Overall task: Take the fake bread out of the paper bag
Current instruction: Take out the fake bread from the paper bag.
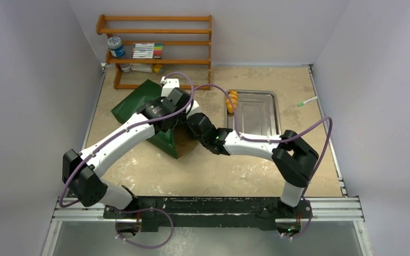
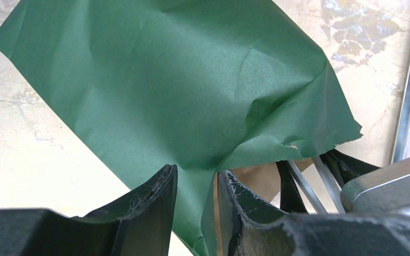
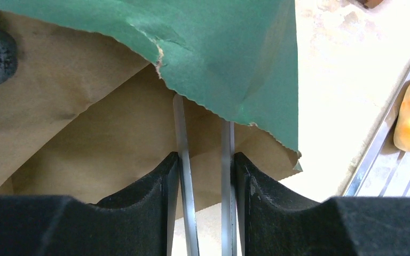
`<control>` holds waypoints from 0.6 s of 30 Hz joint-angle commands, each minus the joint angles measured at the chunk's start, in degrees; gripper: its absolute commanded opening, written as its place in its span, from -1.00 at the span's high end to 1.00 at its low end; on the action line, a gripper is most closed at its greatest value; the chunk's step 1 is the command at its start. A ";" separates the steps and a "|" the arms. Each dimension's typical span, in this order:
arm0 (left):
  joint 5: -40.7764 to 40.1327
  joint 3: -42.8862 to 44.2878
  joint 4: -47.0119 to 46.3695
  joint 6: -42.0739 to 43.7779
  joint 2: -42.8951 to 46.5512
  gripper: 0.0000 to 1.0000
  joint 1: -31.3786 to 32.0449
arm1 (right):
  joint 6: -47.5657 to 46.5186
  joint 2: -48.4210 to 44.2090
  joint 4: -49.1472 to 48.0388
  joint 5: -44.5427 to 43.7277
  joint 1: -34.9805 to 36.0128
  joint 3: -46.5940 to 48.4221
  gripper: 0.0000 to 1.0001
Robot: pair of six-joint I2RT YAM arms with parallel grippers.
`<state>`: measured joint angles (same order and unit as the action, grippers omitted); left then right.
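The dark green paper bag (image 1: 132, 106) lies on its side on the table (image 1: 219, 170). Its mouth is turned toward the right, where the metal tray (image 1: 256, 114) stands, and its brown inside shows in both wrist views. What lies deeper in the bag we cannot see. In the tray, at its left edge, rests one striped orange roll (image 1: 233, 101) of the fake bread. The left gripper (image 2: 196, 184) is narrow and pinches the upper green wall of the bag near the mouth, so that the mouth stands open. The right gripper (image 3: 206, 160) is closed on a pair of metal tongs (image 3: 180, 128), and their two thin blades pass between its fingers and go under the torn green edge into the bag. The table is a beige, mottled surface with pale walls (image 1: 32, 80) on three sides and a metal rail (image 1: 331, 205) along the near edge, where the arms are bolted. At the back stands a wooden rack (image 1: 157, 31) that carries a can (image 1: 116, 46) and a row of markers (image 1: 148, 50). A pen with a green tip (image 1: 308, 101) lies alone to the right of the tray. From above, the two arms meet over the bag mouth and hide it, and purple cables (image 1: 328, 133) loop over them.
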<state>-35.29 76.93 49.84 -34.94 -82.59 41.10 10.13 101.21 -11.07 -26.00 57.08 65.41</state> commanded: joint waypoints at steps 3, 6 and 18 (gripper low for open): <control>0.83 -0.53 -2.73 -0.39 1.86 0.33 0.57 | -5.10 1.77 -6.01 1.55 0.21 4.62 0.26; 0.83 -0.67 -2.98 -0.61 1.90 0.33 0.63 | -5.22 2.27 -5.51 2.61 0.19 4.96 0.43; 0.66 -0.48 -3.74 -2.27 1.81 0.34 0.60 | -2.84 -1.61 -0.71 7.52 0.17 2.54 1.00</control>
<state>-37.12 76.03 49.87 -36.45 -82.26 40.49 8.78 102.87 -12.25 -22.28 56.58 66.74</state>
